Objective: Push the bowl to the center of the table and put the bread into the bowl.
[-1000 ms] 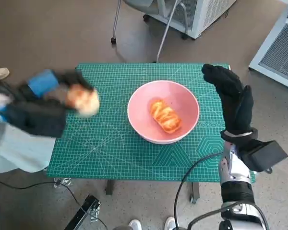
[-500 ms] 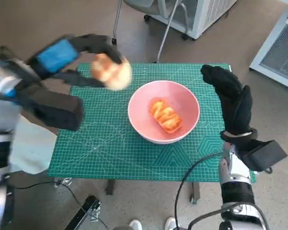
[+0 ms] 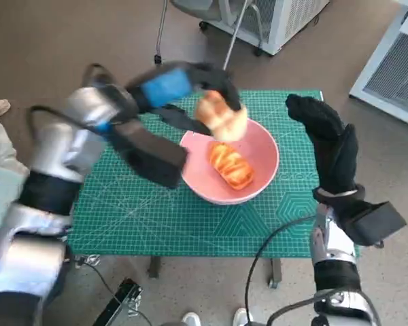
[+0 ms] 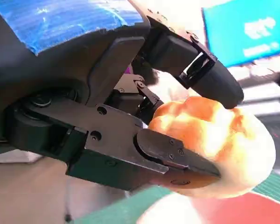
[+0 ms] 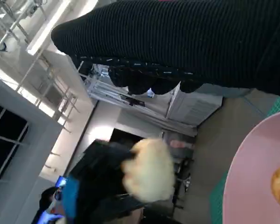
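In the head view the left robot hand [image 3: 190,92] sits in the upper middle of the frame, gripping a pale bread roll [image 3: 221,117] that hangs above the far left rim of the pink bowl [image 3: 264,171]; the left wrist view shows the roll [image 4: 214,140] pinched between black fingers [image 4: 177,156], with much of its bulk bulging beyond them. The bowl stands near the middle of the green tabletop [image 3: 136,210], slightly right of centre, and already holds a glazed orange pastry [image 3: 231,165]. The right robot hand [image 3: 330,146] hovers at the right of the frame just beside the bowl's rim, fingers extended and holding nothing; it does not touch the bowl. The main risk, as I judge it, is an early release: the roll is over the rim rather than the bowl's middle, so letting go now could bounce it off the edge onto the tabletop. A second risk is the grip itself, since the fingers hold only one side of a soft, rounded roll and it could slip or squash as the arm swings. Lowering too steeply could knock the rim with the fingers and shove or tip the bowl away from the centre, and the gloved hand is not in place to steady it. The roll could also land on the pastry and roll out over the low side.
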